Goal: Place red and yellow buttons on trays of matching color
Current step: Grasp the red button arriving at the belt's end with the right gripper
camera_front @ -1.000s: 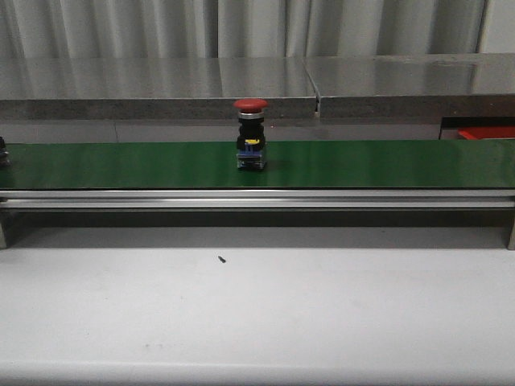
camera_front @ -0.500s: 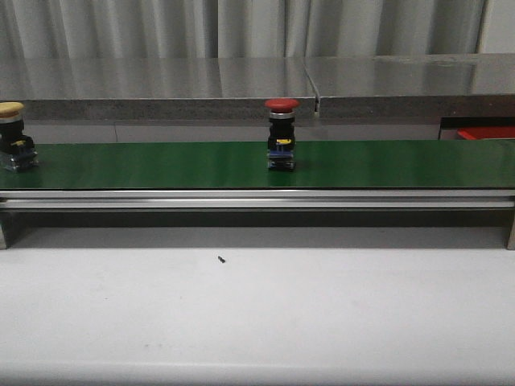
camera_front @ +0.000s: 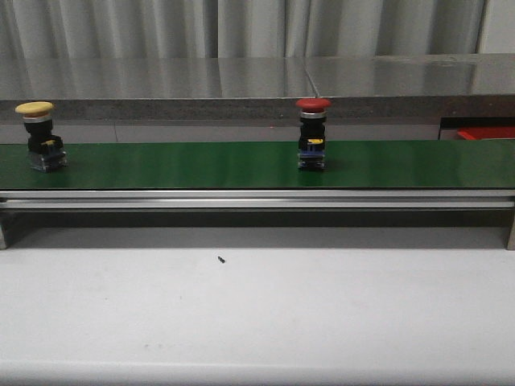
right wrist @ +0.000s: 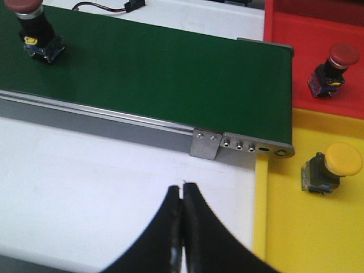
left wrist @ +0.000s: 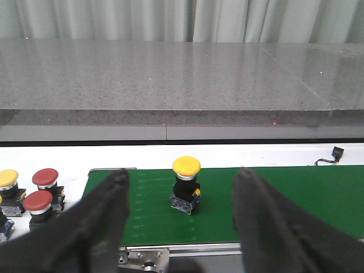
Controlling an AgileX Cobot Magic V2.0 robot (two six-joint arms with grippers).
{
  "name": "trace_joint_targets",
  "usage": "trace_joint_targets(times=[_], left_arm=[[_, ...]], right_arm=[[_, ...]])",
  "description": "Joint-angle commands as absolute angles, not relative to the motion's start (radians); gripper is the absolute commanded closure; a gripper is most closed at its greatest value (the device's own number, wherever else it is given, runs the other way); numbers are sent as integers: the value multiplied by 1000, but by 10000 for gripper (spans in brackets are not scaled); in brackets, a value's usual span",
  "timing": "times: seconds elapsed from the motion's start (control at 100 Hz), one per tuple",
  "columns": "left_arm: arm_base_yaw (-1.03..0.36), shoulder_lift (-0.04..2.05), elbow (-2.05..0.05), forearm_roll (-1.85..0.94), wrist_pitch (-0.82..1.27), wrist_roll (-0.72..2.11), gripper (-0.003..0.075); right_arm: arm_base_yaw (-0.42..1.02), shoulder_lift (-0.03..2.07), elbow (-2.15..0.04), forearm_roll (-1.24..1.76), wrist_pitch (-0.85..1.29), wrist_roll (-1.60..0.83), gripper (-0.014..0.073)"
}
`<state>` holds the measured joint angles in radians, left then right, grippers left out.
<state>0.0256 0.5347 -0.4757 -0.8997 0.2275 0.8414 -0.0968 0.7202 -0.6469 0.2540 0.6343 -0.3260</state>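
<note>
Two buttons are already sorted: a red mushroom-head button [right wrist: 333, 68] sits in the red tray [right wrist: 296, 40] and a yellow one [right wrist: 333, 168] in the yellow tray [right wrist: 284, 227], both ahead of the right gripper [right wrist: 182, 196] and off to one side of it, past the end of the conveyor. That right pincer is pressed together, fingertips touching, holding nothing, hanging over the bare white table well short of the belt. Up on the green conveyor belt [camera_front: 201, 165] there is work waiting: a red-capped button [camera_front: 312, 133] stands upright near the middle, and in the right wrist view it shows far up the belt from the closed tips. A yellow-capped button [left wrist: 186, 185] stands upright on the belt too, straight ahead of the left gripper [left wrist: 181, 182] and framed between its spread black fingers [left wrist: 108, 205], which are wide apart and touching nothing. Beside the belt's end, off that pincer's flank, more spare buttons [left wrist: 34, 196], red and yellow, wait on the white surface. So I'd call the job partly done, with at least these two belt riders and that cluster left. The buttons share one build: a smooth domed plastic cap, a black collar, a blocky contact base with a yellow tab. The belt looks matte and rubbery, edged by a brushed metal rail [camera_front: 257, 199]; the trays are glossy plastic.
</note>
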Motion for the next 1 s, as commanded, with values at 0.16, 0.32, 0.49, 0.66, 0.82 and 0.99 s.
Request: trace_joint_targets(times=[0.16, 0.32, 0.49, 0.66, 0.82, 0.99], left_arm=[[19, 527, -492, -924, 172, 840, 739], [19, 527, -492, -924, 172, 840, 739], [19, 527, -492, -924, 172, 840, 739], [19, 527, -492, -924, 172, 840, 739], [19, 527, -492, -924, 172, 840, 739], [19, 527, -492, -924, 172, 840, 739]], right_arm=[[-97, 717, -671, 283, 593, -335, 562], [-97, 717, -671, 288, 611, -335, 86], [-97, 724, -678, 298, 594, -339, -31], [-94, 838, -737, 298, 589, -359, -31], [-56, 1014, -825, 299, 588, -384, -31], [36, 1236, -942, 299, 558, -399, -31]])
